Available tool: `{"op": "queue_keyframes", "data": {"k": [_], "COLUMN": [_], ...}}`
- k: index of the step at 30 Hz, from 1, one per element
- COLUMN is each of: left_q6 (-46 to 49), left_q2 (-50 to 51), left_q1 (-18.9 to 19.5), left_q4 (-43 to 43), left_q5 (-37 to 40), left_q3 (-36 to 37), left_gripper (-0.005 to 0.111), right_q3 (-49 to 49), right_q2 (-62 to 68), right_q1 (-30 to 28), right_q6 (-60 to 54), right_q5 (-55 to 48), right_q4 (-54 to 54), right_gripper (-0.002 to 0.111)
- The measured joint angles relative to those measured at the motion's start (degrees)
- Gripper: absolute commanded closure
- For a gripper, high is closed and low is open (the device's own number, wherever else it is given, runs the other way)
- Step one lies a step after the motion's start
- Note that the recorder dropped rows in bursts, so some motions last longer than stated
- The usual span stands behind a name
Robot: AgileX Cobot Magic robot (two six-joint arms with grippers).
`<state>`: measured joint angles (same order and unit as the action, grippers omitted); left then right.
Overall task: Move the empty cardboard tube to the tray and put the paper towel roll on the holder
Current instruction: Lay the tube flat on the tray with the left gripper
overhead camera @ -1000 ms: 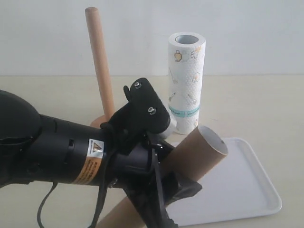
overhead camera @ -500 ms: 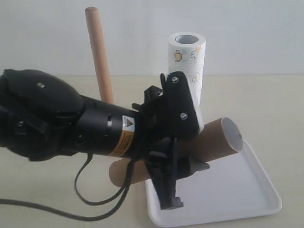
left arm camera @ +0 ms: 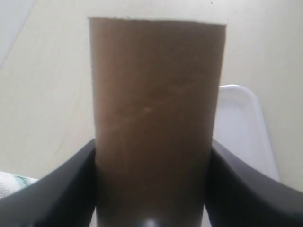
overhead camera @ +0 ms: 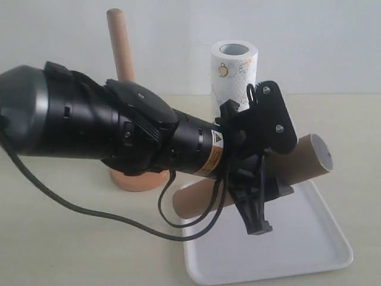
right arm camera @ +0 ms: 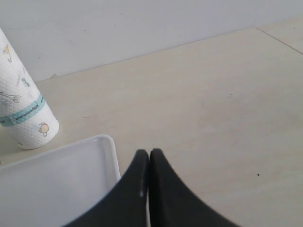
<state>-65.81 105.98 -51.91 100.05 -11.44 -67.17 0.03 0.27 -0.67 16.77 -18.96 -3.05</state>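
Empty cardboard tube (overhead camera: 300, 159) clamped across its middle by the left gripper (overhead camera: 262, 202), both fingers (left arm camera: 71, 189) pressed against its sides. Held at a slant above the tray (overhead camera: 321, 250), open right end raised, lower left end reaching past the tray's left rim. Paper towel roll (overhead camera: 233, 77) upright on the table (overhead camera: 59, 238) behind the tray. Holder (overhead camera: 121, 47) upright to the left of the roll, base partly hidden behind the left arm. Right gripper (right arm camera: 149, 161) closed with fingers touching, empty, above the table near a tray corner.
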Motion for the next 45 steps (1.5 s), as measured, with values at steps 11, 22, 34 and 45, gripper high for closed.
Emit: {"op": "queue_keyframes", "data": {"k": [11,22,34,45], "left_q6": [0.0,-2.0,-2.9,-3.1], "left_q2": [6.1,10.9,12.6,13.9], "left_q1": [0.0,0.0,0.0,0.0], "left_q4": [0.0,0.0,-0.1,-0.2], "left_q5": [0.0,0.2,-0.4,-0.5], "left_q3": [-4.1,-6.6,-7.6,-7.9], "left_gripper": [0.103,0.103,0.103,0.075], "right_q3": [0.0,0.0,0.0,0.0], "right_q2": [0.0,0.0,0.0,0.0], "right_q1": [0.0,0.0,0.0,0.0], "right_q6": [0.0,0.0,0.0,0.0], "right_q5": [0.0,0.0,0.0,0.0], "right_q4": [0.0,0.0,0.0,0.0], "right_gripper": [0.108,0.108,0.108,0.108]}}
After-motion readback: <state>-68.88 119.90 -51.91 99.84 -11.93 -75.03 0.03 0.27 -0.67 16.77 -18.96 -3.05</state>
